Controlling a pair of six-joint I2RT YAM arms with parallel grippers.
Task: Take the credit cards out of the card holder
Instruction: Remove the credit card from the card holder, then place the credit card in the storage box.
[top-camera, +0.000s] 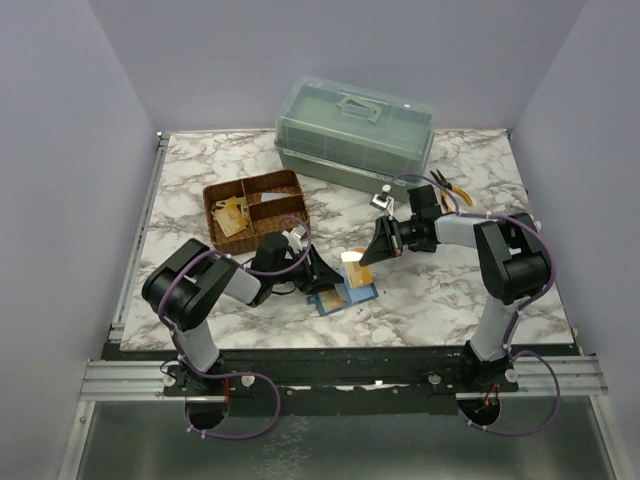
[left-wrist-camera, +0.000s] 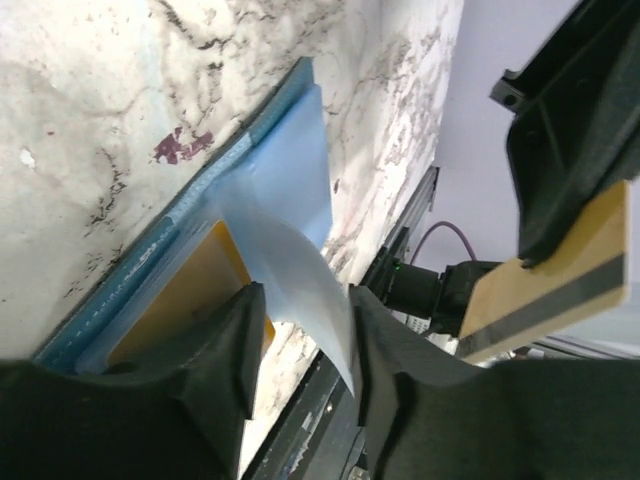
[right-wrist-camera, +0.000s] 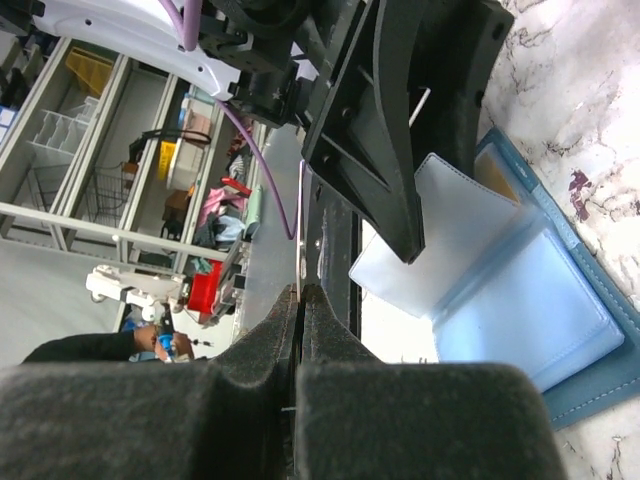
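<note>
Left gripper (left-wrist-camera: 305, 312) narrow, pinching pocket flap (left-wrist-camera: 290, 230) of card holder (left-wrist-camera: 215, 175), bench 6 o'clock. Right gripper (right-wrist-camera: 302, 298) clamps credit card (left-wrist-camera: 550, 272), held clear above. Second card (left-wrist-camera: 185, 295) sits in pocket; extraction apparently partway.

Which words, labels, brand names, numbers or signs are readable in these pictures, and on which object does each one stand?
No text can be read anywhere.
The thin tan-orange card with a black stripe shows no print on its visible face.
The small teal-blue folding card holder is plain.
The clear green plastic case and the brown woven basket show no legible label; the basket's contents are too small to read.
</note>
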